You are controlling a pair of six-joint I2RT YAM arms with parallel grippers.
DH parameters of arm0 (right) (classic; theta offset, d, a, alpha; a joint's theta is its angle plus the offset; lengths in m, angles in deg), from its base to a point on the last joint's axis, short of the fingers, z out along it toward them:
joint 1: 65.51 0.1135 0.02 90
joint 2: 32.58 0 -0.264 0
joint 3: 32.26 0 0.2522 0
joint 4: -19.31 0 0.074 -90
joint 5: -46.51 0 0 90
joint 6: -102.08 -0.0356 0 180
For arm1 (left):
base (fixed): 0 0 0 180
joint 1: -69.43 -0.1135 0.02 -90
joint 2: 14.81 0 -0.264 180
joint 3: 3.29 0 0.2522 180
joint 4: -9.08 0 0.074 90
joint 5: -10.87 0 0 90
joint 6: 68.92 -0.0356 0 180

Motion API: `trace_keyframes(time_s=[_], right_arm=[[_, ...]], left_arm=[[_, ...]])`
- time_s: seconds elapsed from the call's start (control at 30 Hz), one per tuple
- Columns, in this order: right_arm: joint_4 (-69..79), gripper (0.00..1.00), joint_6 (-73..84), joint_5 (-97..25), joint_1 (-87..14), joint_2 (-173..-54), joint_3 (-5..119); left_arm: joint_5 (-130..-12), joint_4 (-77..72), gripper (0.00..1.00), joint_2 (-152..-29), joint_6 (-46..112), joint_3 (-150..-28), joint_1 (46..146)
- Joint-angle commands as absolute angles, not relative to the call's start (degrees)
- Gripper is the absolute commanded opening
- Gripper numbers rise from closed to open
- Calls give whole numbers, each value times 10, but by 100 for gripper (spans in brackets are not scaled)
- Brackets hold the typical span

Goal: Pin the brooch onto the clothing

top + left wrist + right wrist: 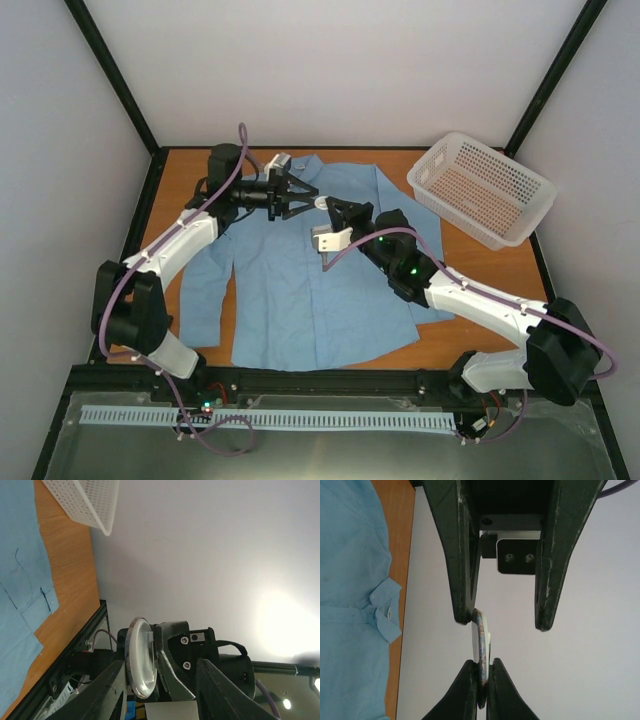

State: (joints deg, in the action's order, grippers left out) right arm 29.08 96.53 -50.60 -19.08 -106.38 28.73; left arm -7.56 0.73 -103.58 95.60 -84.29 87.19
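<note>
The shirt (300,290) was plain light blue. The table (500,272) was orange-brown with a wood grain. The basket (480,188) was white, patterned with small holes. The brooch (141,660) looked whitish with a grey rim.

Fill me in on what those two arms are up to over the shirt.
The right gripper is shut on the brooch, holding it edge-on in the air above the blue shirt, which lies spread on the table. The left gripper faces it, jaws apart on either side of the brooch, one of them close against its rim. The brooch is not yet on the shirt.
</note>
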Motion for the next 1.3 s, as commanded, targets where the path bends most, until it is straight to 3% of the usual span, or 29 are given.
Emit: trace_keyframes(time_s=[0.0,0.43,0.93,1.1,1.17,1.27], right_arm=[[334,3,965,-513,-184,-1069,301],[320,13,956,-511,-183,-1066,304],[324,10,955,-512,-179,-1064,305],[323,11,955,-514,-179,-1064,306],[324,16,952,-516,-178,-1063,307],[324,42,934,-522,-178,-1058,309]], left_arm=[[-59,20,37,-1046,959,-858,880],[-67,33,14,-1064,966,-882,880],[-59,6,11,-1072,951,-883,883],[-62,3,1,-1073,950,-888,885],[-59,4,1,-1074,948,-890,885],[-63,-4,1,-1073,938,-895,885]])
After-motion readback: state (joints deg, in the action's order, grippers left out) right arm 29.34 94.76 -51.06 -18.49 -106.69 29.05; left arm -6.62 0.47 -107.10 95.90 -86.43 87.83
